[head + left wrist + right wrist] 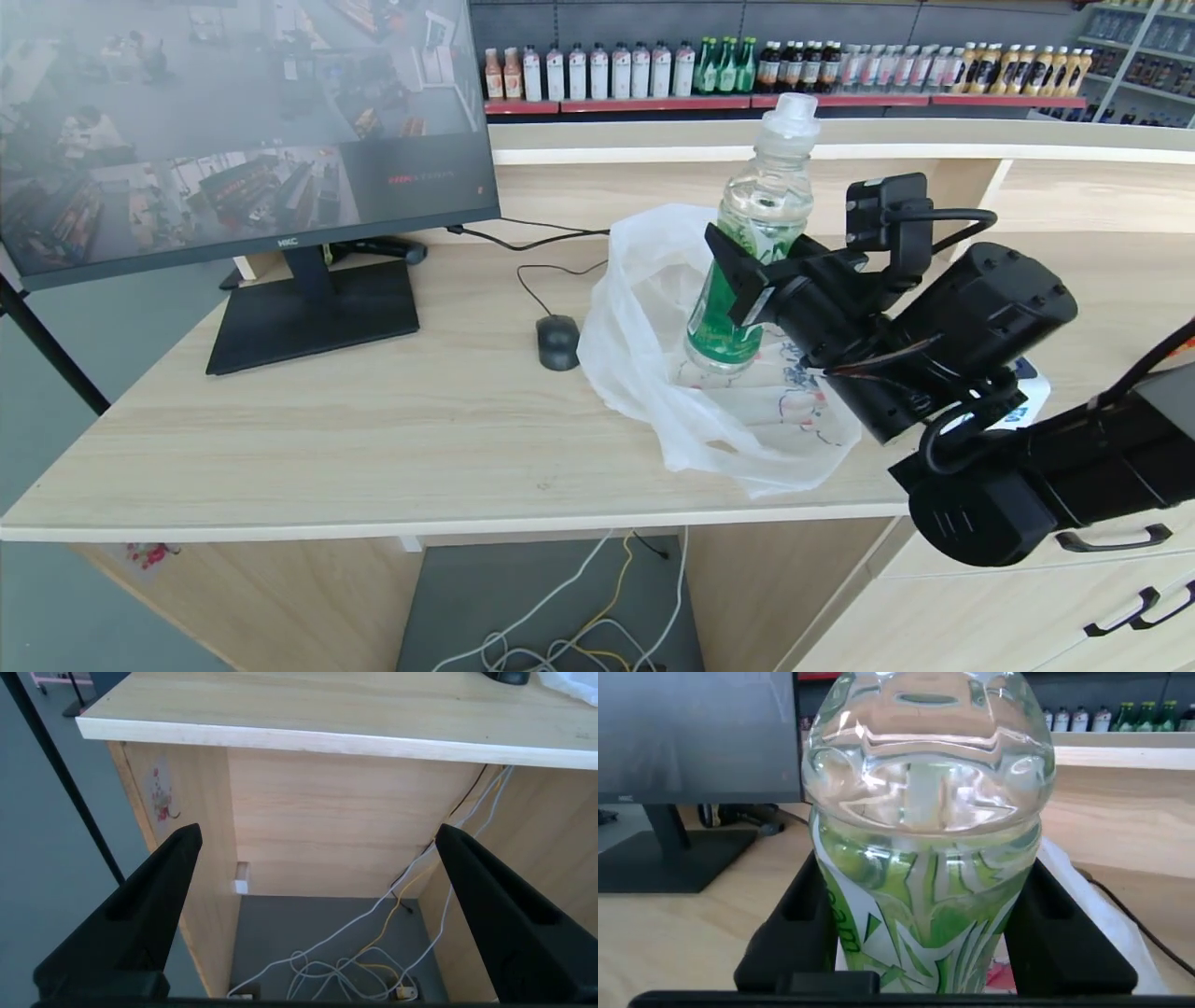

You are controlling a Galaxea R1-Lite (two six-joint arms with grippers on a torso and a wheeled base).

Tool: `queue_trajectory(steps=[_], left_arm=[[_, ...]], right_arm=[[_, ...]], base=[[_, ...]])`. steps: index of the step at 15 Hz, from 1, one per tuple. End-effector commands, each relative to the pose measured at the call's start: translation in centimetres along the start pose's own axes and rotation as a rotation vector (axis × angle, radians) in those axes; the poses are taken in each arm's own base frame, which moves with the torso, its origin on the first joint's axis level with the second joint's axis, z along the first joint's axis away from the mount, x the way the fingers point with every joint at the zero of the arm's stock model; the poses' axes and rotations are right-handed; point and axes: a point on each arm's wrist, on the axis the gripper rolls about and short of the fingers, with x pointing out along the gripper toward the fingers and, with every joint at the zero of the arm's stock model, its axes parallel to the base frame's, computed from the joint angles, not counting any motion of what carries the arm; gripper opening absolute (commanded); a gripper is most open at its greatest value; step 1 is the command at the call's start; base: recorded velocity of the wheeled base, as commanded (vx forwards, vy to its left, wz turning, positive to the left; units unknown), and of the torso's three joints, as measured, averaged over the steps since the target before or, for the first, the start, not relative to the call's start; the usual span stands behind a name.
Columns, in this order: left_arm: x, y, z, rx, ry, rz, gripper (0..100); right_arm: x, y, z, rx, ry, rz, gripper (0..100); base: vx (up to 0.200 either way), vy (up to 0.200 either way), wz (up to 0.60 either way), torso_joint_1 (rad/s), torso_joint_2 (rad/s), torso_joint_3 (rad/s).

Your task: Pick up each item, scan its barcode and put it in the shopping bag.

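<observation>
Right gripper (747,280) is clamping its fingers tight on the green-labelled water bottle (761,210), holding it upright over the white shopping bag (644,308) on the worktop (420,420). Best lowering it straight into the bag's mouth before letting go. Left gripper (318,835) is hanging with fingers wide open, empty

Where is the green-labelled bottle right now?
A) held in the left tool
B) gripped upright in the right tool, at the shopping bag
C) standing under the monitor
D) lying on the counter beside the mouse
B: the right tool is clamped around the green-labelled bottle, which it holds upright at the white shopping bag.
</observation>
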Motion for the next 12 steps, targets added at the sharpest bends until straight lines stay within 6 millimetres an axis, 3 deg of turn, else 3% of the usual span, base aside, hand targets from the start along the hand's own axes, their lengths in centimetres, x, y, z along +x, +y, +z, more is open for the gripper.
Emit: queue_trajectory(steps=[1, 3, 7, 12], left_arm=[[0.0, 0.0, 0.0, 0.0, -0.001, 0.0, 100], [0.0, 0.0, 0.0, 0.0, -0.001, 0.0, 100], [0.0, 0.0, 0.0, 0.0, -0.001, 0.0, 100], [0.0, 0.0, 0.0, 0.0, -0.001, 0.0, 100]], right_arm=[[0.7, -0.2, -0.1, -0.001, -0.003, 0.007, 0], [2.3, -0.7, 0.1, -0.01, 0.009, 0.072, 0], [5.3, -2.3, 0.0, -0.027, 0.0, 0.035, 0], [6.5, -2.3, -1.2, -0.002, 0.033, 0.037, 0]], base=[[0.0, 0.0, 0.0, 0.0, 0.0, 0.0], [0.0, 0.0, 0.0, 0.0, 0.0, 0.0], [0.0, 0.0, 0.0, 0.0, 0.0, 0.0], [0.0, 0.0, 0.0, 0.0, 0.0, 0.0]])
